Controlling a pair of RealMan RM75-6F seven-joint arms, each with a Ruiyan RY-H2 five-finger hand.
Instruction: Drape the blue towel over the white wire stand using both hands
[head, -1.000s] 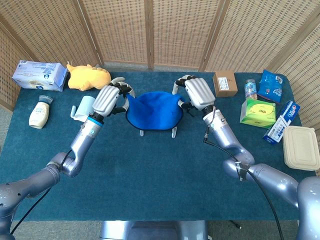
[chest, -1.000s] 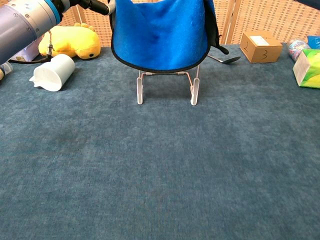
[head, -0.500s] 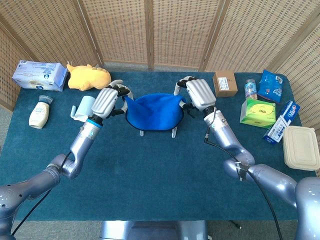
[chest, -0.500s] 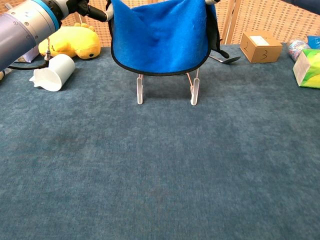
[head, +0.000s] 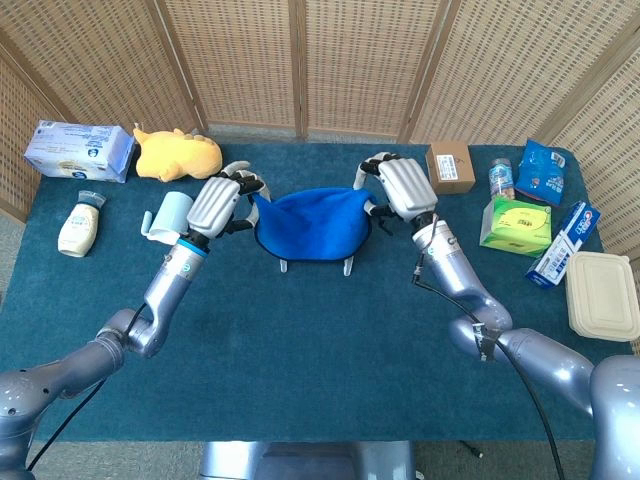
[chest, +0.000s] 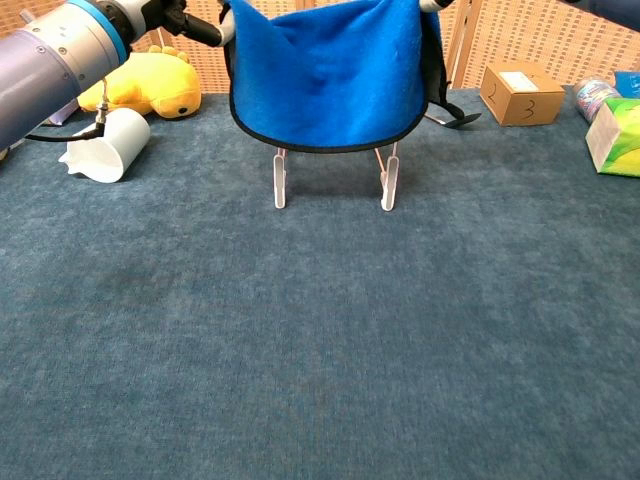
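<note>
The blue towel (head: 312, 226) (chest: 328, 72) hangs stretched between both hands, sagging over the white wire stand (head: 316, 264) (chest: 334, 176). Only the stand's feet and lower rods show below the towel's dark hem. My left hand (head: 218, 204) pinches the towel's left corner, and my right hand (head: 402, 187) pinches its right corner. In the chest view only the dark fingertips (chest: 196, 28) of the left hand and its forearm show at the top left. The right hand is almost cut off at the top there.
On the left lie a white cup (head: 168, 215) (chest: 106, 145), a yellow plush toy (head: 176, 153) (chest: 148, 82), a cream bottle (head: 78, 227) and a tissue pack (head: 78, 150). A cardboard box (head: 449, 166) (chest: 518, 94), green box (head: 515, 226), snack packets and a lidded container (head: 603, 295) stand right.
The towel has dropped lower onto the stand and sagged flatter. Both hands have stayed almost still with its corners.
</note>
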